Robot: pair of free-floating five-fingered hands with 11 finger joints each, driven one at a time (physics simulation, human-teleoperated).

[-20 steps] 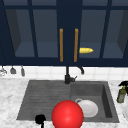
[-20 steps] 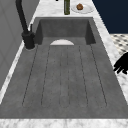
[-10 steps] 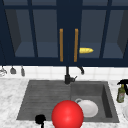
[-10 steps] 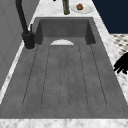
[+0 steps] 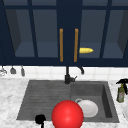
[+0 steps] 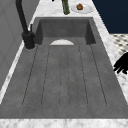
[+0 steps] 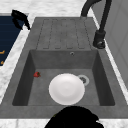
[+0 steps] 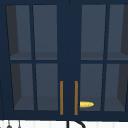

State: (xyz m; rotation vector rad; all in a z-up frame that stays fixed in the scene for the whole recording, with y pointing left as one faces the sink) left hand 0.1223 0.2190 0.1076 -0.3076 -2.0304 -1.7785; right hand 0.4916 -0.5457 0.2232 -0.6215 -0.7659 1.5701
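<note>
While left hand [image 5: 40, 119] hovers, fingers unreadable, white round plate [image 5: 88, 108] lies flat in basin.

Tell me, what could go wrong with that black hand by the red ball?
1. The left hand hangs at the front edge of the sink, close beside the red ball. A careless sweep might knock the ball away.
2. The white plate lies in the basin, so anything that drops in could chip it.
3. The spray bottle stands on the counter near the basin and might tip in if bumped.
</note>
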